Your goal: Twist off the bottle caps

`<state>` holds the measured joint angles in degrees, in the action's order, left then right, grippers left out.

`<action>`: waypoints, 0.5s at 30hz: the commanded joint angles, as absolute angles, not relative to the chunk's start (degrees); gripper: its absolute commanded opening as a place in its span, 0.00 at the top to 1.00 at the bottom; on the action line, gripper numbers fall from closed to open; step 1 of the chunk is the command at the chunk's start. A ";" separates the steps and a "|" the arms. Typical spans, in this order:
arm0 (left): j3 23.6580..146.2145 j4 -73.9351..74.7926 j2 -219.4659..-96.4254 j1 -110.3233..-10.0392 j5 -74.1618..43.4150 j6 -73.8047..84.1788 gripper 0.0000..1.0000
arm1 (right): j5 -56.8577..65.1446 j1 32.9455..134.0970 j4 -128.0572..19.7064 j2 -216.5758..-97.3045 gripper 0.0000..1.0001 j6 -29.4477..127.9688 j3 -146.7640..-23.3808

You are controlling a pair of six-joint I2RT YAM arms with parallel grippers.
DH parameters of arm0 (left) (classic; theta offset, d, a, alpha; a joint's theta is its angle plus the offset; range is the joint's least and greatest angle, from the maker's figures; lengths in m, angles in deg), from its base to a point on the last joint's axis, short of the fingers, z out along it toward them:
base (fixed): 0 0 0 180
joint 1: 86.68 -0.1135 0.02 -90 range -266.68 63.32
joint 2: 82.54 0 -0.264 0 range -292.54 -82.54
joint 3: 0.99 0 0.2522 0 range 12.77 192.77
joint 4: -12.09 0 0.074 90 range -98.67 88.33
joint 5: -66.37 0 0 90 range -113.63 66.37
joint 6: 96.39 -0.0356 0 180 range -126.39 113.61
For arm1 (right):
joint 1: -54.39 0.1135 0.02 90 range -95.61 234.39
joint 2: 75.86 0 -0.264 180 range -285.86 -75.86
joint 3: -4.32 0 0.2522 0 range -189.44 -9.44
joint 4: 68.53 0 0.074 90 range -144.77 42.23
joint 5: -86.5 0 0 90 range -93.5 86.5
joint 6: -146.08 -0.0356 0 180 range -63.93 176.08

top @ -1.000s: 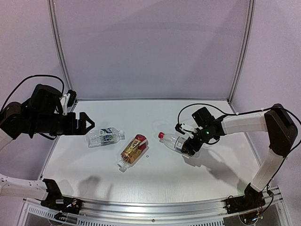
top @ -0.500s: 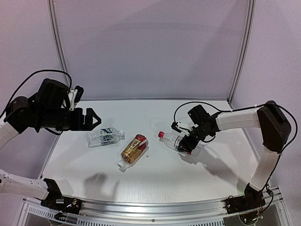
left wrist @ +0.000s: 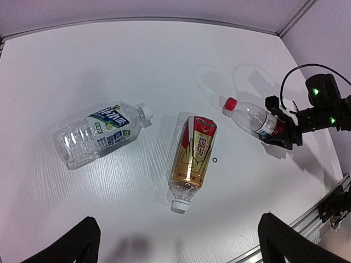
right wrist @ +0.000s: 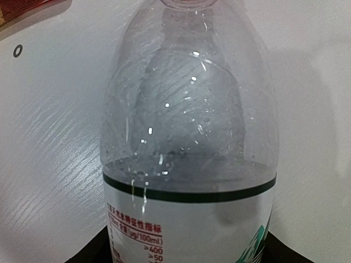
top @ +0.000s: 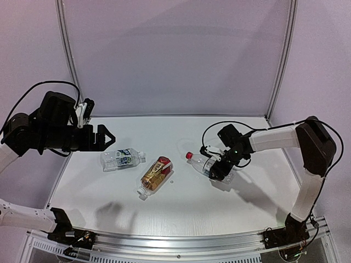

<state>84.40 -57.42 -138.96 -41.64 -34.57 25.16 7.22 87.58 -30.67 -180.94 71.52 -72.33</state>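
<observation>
Straddling the red-capped bottle [top: 204,163] at its label end with right end effector [top: 217,169], pinch unconfirmed; red cap [top: 188,155] ahead of it. Well apart, left end effector [top: 107,138] spread wide. Clamp firmly before twisting.

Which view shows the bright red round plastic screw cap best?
The left wrist view: the bright red round plastic screw cap shows largest and unobstructed on its clear plastic bottle. The top external view shows the cap smaller. The right wrist view shows only the bottle's body; the cap is cut off at the top edge.
</observation>
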 commanded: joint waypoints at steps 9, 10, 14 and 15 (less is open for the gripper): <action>85.50 -55.65 -139.45 -42.47 -33.43 24.93 0.02 | 6.06 87.27 -32.81 -177.23 0.53 72.63 -67.87; 85.59 -55.33 -139.52 -42.49 -33.18 25.04 0.01 | 6.18 87.27 -32.99 -176.67 0.53 72.27 -67.90; 86.98 -53.20 -140.47 -42.34 -31.10 25.34 0.01 | 6.73 87.33 -31.21 -173.14 0.56 70.40 -69.77; 87.41 -52.23 -140.66 -42.24 -30.34 25.34 0.01 | 7.01 87.35 -30.59 -171.85 0.56 69.61 -70.41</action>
<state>84.77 -55.89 -139.77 -42.04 -33.20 25.11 6.55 87.58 -32.25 -177.11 71.93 -69.14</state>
